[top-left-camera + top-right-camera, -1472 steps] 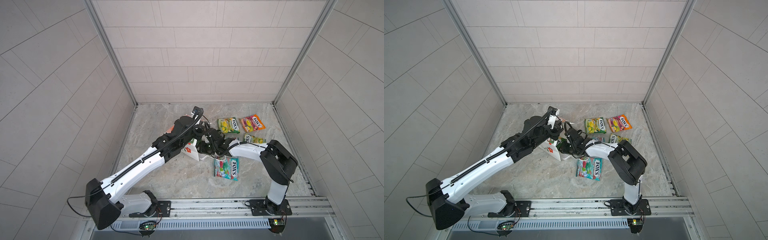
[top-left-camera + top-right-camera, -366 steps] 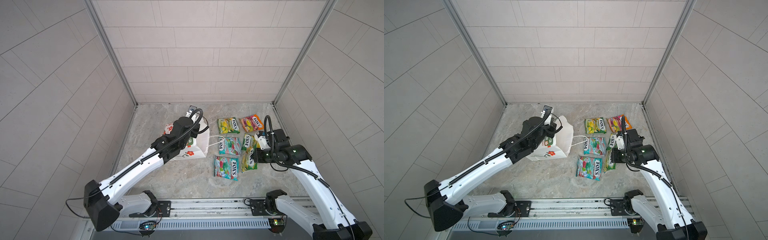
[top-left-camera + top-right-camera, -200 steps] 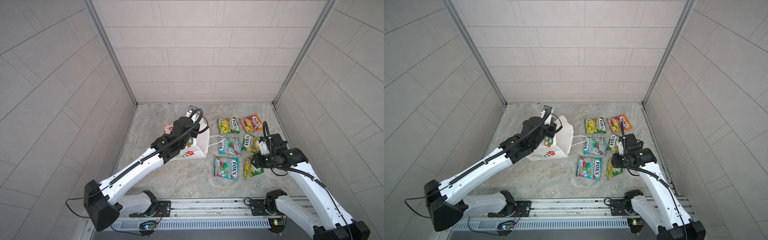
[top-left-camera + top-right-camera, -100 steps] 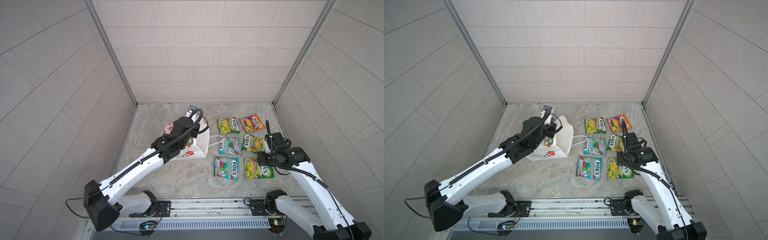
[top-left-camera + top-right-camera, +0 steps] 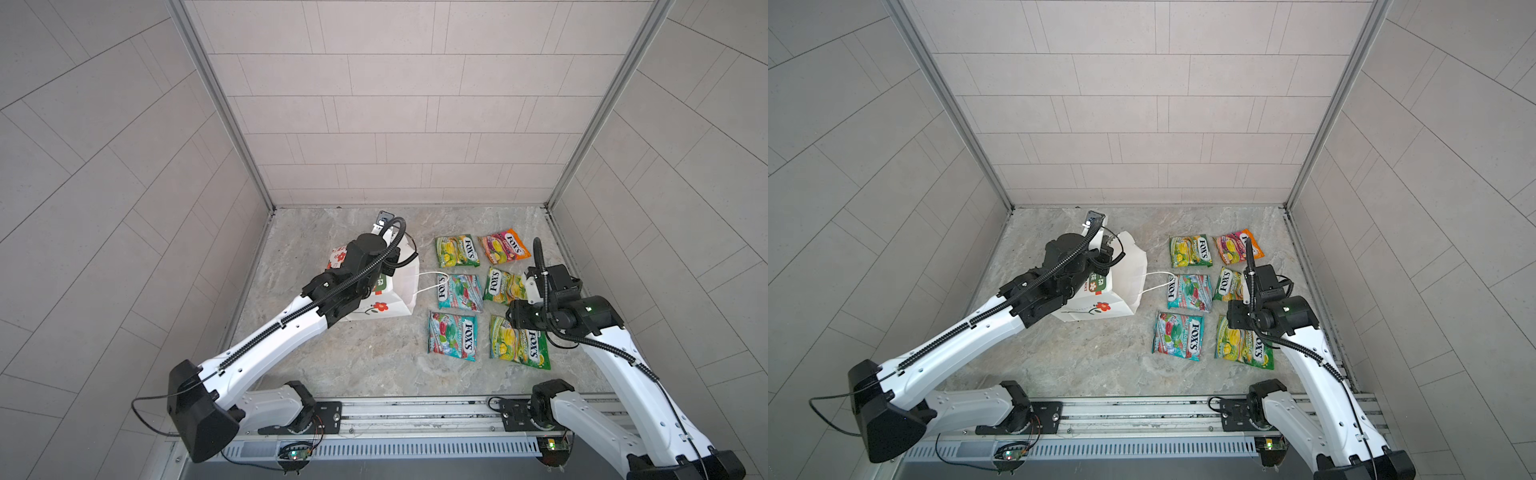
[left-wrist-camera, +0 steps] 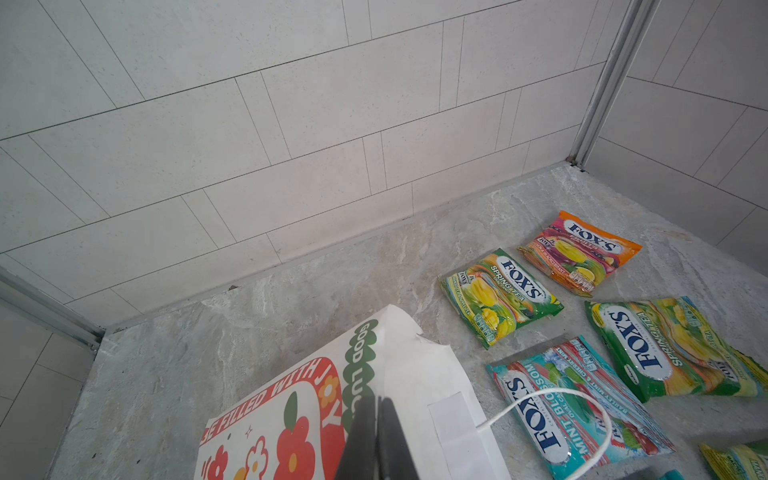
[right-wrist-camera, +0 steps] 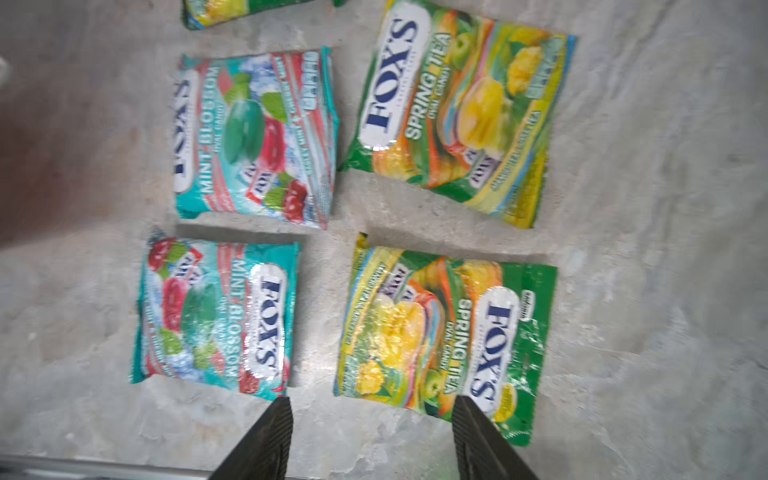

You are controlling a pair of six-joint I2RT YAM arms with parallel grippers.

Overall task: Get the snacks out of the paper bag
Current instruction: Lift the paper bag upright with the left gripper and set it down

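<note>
Snacks [image 5: 459, 291] were laid flat on the floor [image 5: 365, 357] beside the paper bag [image 5: 401, 286], bag's rim was pinched by the clenched left gripper [image 6: 376, 436], right gripper [image 7: 372, 411] was held spread and empty above the nearest green packet [image 7: 444, 336].

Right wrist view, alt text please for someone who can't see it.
Two teal FOX'S Mint Blossom packets and two green-yellow Spring Tea packets lie flat in a grid on grey stone. Open, empty fingers hover nearby.
</note>
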